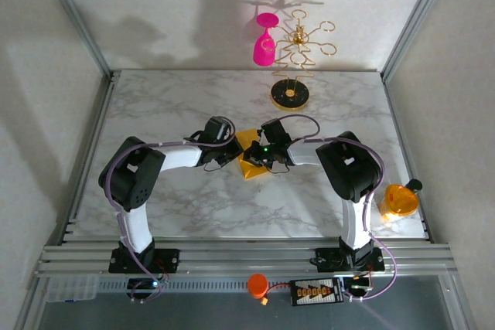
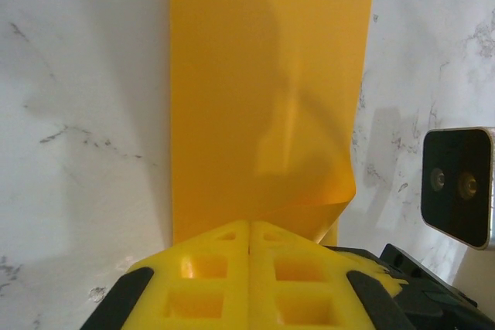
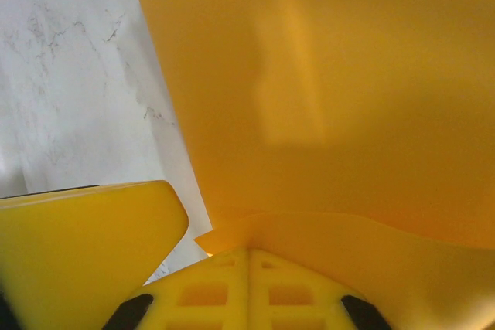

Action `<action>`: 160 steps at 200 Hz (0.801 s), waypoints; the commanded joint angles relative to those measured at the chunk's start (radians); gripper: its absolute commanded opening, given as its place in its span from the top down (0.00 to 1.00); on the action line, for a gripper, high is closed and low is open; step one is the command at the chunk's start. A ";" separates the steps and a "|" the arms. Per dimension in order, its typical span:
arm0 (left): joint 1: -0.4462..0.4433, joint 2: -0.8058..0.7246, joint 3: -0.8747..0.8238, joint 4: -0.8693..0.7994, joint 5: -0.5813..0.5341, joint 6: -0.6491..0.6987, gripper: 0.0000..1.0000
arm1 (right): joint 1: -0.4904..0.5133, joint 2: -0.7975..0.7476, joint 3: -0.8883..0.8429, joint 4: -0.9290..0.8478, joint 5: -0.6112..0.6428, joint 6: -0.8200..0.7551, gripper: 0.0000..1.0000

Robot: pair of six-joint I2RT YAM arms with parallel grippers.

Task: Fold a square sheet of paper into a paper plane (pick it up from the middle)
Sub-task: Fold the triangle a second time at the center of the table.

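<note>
Two shut pincers clamped the square sheet of paper; we saw it three o'clock from the left pincer, nine from the right pincer.

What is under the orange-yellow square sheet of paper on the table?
The square sheet of paper lies on the marble table, which is visible beside it. Its edge curls up at the left gripper. The paper is opaque, so anything beneath it is hidden.
</note>
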 commanded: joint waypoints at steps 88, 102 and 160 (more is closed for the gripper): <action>-0.016 -0.007 -0.011 -0.050 -0.016 -0.029 1.00 | -0.004 0.050 -0.008 -0.100 0.059 -0.003 1.00; -0.015 -0.029 -0.008 -0.045 -0.012 -0.031 1.00 | -0.005 0.050 -0.008 -0.098 0.058 -0.003 1.00; -0.006 -0.060 -0.053 0.008 0.012 -0.066 1.00 | -0.006 0.050 -0.014 -0.090 0.051 0.002 1.00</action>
